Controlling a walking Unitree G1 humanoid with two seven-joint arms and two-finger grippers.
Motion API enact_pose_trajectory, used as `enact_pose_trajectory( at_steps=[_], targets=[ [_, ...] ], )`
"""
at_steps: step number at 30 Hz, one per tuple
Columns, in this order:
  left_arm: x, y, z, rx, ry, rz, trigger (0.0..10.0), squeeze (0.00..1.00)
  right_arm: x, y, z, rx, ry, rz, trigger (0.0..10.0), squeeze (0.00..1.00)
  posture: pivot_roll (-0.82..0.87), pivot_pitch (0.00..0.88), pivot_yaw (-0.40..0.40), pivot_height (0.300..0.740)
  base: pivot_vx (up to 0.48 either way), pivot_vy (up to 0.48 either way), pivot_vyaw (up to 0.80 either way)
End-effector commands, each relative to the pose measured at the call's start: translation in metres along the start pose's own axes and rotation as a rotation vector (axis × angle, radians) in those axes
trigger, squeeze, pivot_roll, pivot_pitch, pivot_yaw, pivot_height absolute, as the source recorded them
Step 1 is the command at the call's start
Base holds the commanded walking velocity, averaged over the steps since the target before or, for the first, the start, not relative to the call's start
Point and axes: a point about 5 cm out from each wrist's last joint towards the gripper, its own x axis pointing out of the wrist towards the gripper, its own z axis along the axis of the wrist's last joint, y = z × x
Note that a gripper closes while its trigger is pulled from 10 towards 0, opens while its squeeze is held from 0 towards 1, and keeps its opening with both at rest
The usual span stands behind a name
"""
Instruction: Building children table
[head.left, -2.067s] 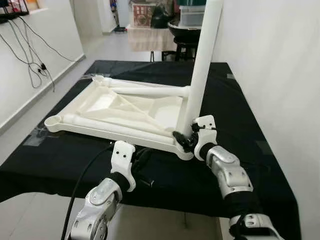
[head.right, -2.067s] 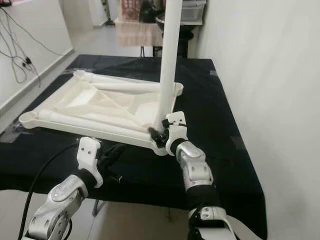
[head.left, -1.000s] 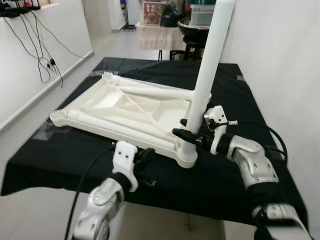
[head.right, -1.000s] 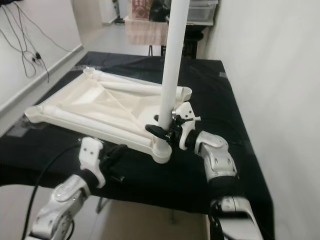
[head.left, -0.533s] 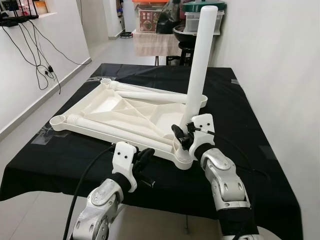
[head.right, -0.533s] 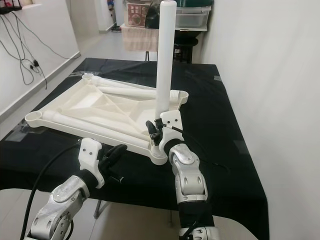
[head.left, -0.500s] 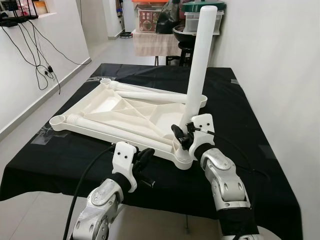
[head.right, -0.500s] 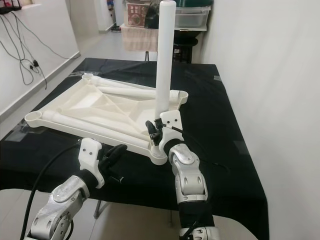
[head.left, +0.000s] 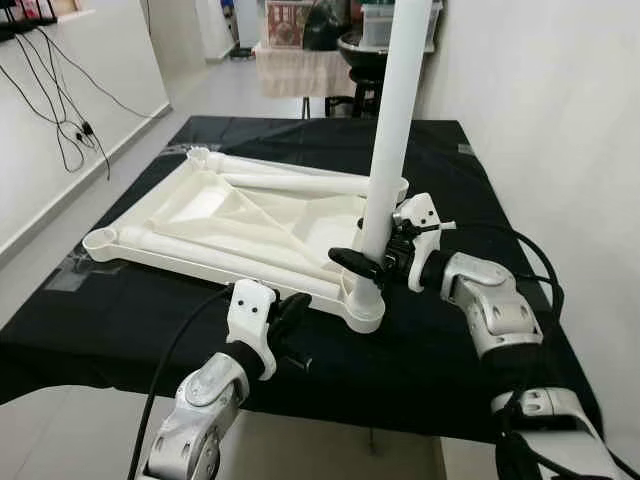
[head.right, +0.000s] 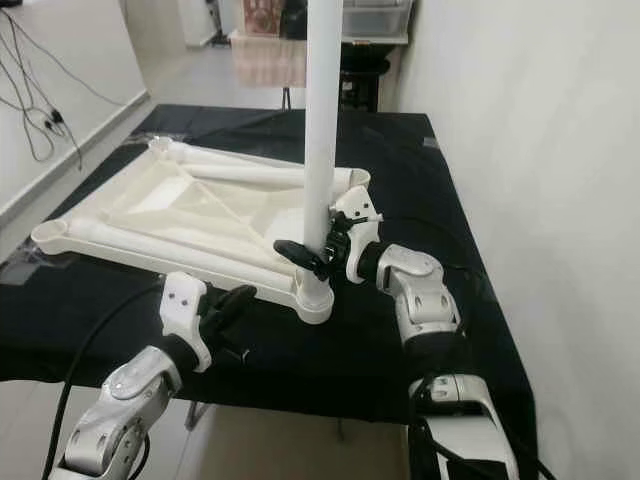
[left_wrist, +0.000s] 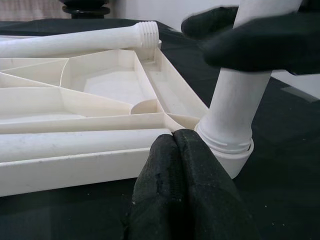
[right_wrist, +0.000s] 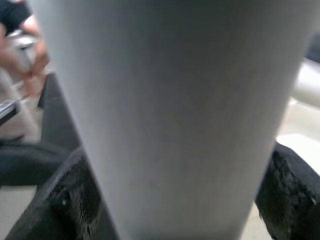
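1. Black cloth covers the desk (head.left: 470, 360), which stands beside a white wall on the right.
2. At the near edge, the left hand (head.left: 290, 318) hangs with its fingers pressed together, holding nothing, just short of the white tabletop (head.left: 200, 215).
3. That tabletop lies upside down across the desk's middle, ribs showing, with loose legs (head.left: 290, 183) lying on it.
4. At its near right corner socket, an upright leg (head.left: 390, 130) stands; the right hand (head.left: 372, 258) is clamped around its lower part.
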Motion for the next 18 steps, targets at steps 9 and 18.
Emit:
enact_pose_trajectory(
  at_steps=[9,18],
  targets=[
    [0.0,-0.002,-0.004,0.0,0.013,0.003,10.0,0.0,0.003,-0.013,0.022,0.031,-0.026,0.11,0.0,0.0,0.0,0.029,-0.038,0.74,0.0,0.0,0.0],
    [-0.001,-0.003,-0.002,-0.005,0.008,0.005,10.0,0.0,-0.004,-0.009,0.012,0.049,-0.145,0.058,0.0,0.0,-0.01,0.044,-0.03,0.74,0.0,0.0,0.0]
  ],
)
